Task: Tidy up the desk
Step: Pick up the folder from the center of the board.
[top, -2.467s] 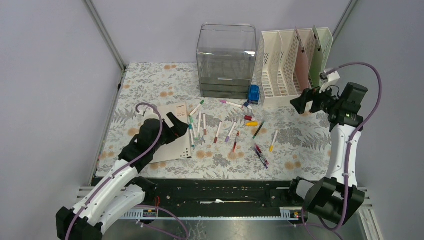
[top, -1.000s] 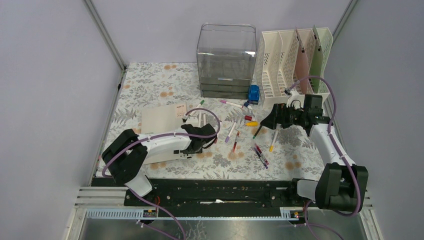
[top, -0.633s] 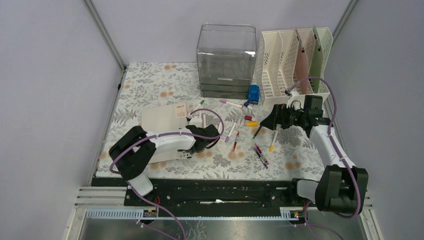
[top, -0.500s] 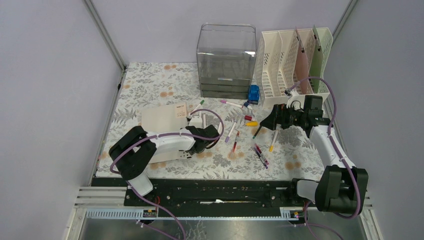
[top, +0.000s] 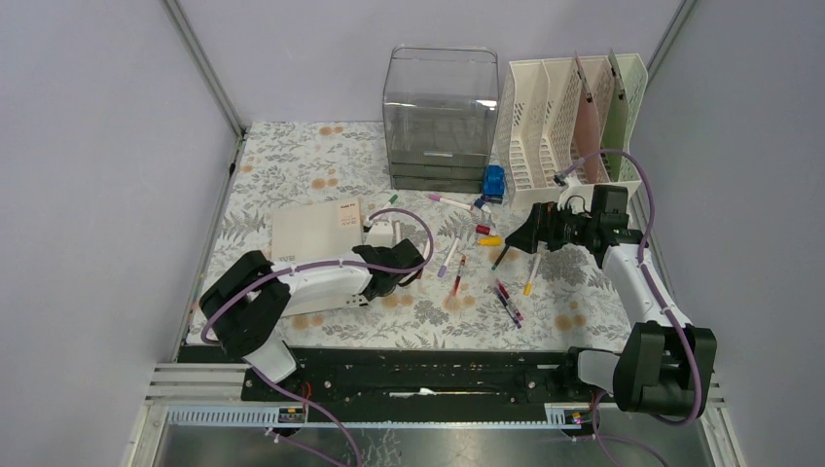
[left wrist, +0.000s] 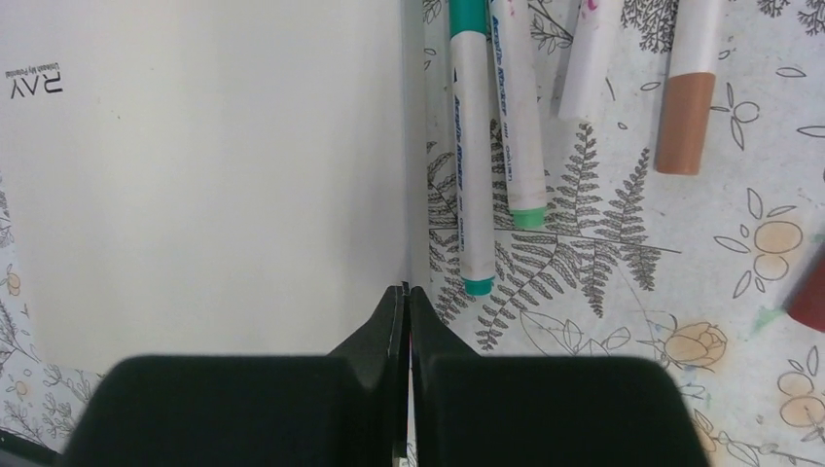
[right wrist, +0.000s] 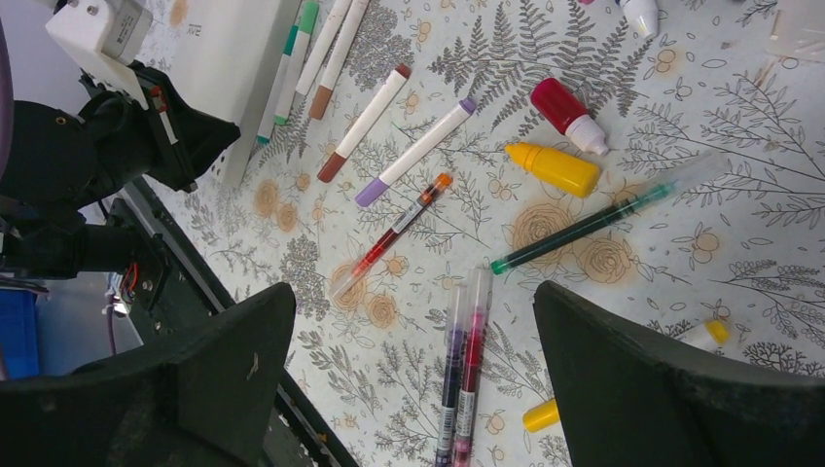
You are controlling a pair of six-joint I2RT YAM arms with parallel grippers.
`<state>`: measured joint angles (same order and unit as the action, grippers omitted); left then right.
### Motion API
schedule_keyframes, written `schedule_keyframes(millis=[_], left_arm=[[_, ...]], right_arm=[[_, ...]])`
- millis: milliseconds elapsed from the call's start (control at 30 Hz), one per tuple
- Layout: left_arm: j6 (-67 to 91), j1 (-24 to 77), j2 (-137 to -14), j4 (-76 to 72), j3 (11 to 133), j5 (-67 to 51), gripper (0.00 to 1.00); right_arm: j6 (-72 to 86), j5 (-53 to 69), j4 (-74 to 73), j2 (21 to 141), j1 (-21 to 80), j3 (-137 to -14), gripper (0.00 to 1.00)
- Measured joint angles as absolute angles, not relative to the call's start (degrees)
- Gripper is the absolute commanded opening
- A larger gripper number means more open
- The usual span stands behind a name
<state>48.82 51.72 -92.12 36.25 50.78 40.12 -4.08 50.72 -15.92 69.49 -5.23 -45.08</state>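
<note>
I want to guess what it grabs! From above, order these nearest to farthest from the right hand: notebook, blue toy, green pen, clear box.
From the right hand:
1. green pen, right beside it.
2. blue toy, farther back.
3. clear box, back middle.
4. notebook, far over on the left.

Robot test cell in a laboratory, dressed as an office. Plain lilac-grey wall panels [top: 97, 146] on aluminium frame posts [top: 202, 68] enclose the desk [top: 292, 165]. Two robot arms [top: 321, 277] are bolted to a black rail [top: 438, 375] at its near edge. At its far edge stand a file rack [top: 569, 117] and a clear drawer unit [top: 440, 107]. Markers [top: 450, 255] lie scattered mid-desk.
</note>
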Motion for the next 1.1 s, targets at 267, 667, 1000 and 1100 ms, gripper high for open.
schedule_keyframes(millis=[267,667,1000,1100], left_arm=[[48.38,51.57,-86.76,36.8,50.52,35.53,0.34],[49.76,50.33,-83.74,38.02,47.09,30.35,0.65],[43.77,23.4,-52.77,31.38,37.69,15.97,0.9],[38.89,6.79,-48.64,28.05,36.21,8.43,0.9]], right_arm=[[-3.31,52.66,-15.68,69.69,-4.29,-45.08,1.0],[-2.68,53.67,-14.57,71.16,-2.0,-45.08,1.0],[-2.68,53.91,-14.26,71.31,-0.6,-45.08,1.0],[-2.66,54.24,-14.26,71.75,2.22,-45.08,1.0]])
